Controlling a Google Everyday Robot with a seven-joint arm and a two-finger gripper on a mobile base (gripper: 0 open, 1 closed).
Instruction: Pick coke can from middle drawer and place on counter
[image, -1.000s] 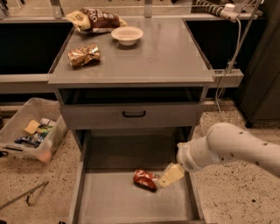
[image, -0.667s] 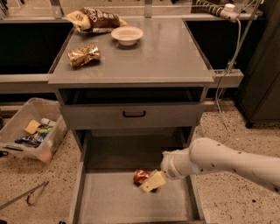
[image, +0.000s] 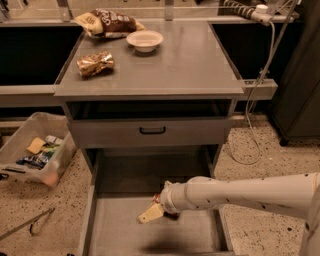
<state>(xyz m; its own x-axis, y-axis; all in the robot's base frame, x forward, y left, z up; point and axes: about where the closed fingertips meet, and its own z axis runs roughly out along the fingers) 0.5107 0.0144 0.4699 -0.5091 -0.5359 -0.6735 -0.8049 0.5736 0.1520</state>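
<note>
The middle drawer (image: 120, 232) is pulled out at the bottom of the cabinet, showing its grey floor. My gripper (image: 152, 212) reaches into it from the right on a white arm and sits low over the drawer floor. The coke can (image: 160, 199) is almost wholly covered by the gripper; only a thin red sliver shows at its upper edge. I cannot tell whether the can is held. The counter (image: 185, 65) is the grey cabinet top above.
On the counter stand a white bowl (image: 145, 40), a gold-brown snack bag (image: 95, 63) and a larger chip bag (image: 107, 22). The upper drawer front (image: 152, 131) is closed. A plastic bin (image: 35, 152) and tongs (image: 30, 225) lie on the floor at left; a cable (image: 255, 115) hangs at right.
My gripper has moved left and down onto the can, which showed plainly before and is now nearly covered. Nothing on the counter has moved.
</note>
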